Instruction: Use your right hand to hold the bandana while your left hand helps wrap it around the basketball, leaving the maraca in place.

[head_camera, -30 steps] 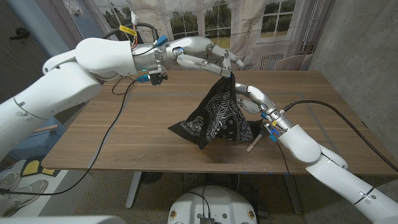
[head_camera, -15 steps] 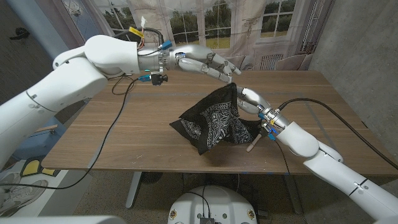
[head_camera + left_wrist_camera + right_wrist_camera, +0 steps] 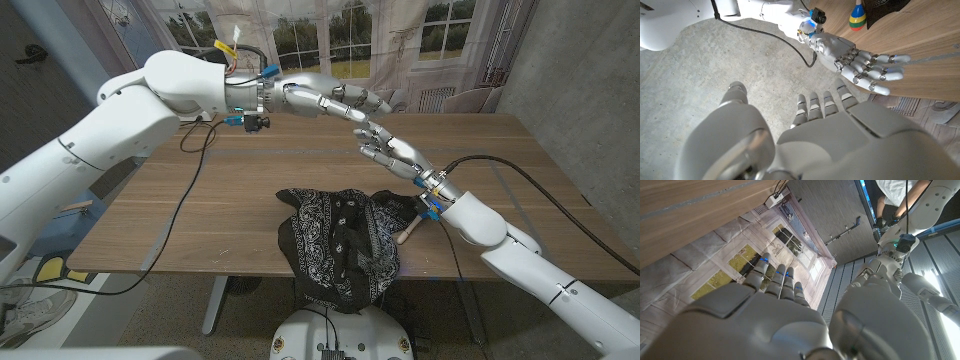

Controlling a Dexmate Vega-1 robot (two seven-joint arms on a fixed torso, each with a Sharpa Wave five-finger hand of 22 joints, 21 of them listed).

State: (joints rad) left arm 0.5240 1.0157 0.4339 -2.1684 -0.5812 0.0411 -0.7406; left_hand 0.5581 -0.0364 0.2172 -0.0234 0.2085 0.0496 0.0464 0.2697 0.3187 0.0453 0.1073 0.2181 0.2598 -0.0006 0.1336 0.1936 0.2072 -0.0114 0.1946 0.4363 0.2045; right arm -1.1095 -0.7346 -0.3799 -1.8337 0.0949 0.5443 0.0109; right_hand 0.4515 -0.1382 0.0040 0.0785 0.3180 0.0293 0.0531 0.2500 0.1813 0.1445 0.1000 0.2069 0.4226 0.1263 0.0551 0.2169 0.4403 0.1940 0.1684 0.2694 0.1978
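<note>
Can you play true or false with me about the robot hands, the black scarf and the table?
1. The right hand is holding the bandana. False: it holds nothing, fingers apart, above the table.
2. The bandana hangs over the table's near edge. True.
3. The left hand is pressing on the bandana. False: it is up in the air, apart from the cloth.
4. A wooden handle sticks out beside the bandana. True.
5. The bandana is black with a white pattern. True.
</note>
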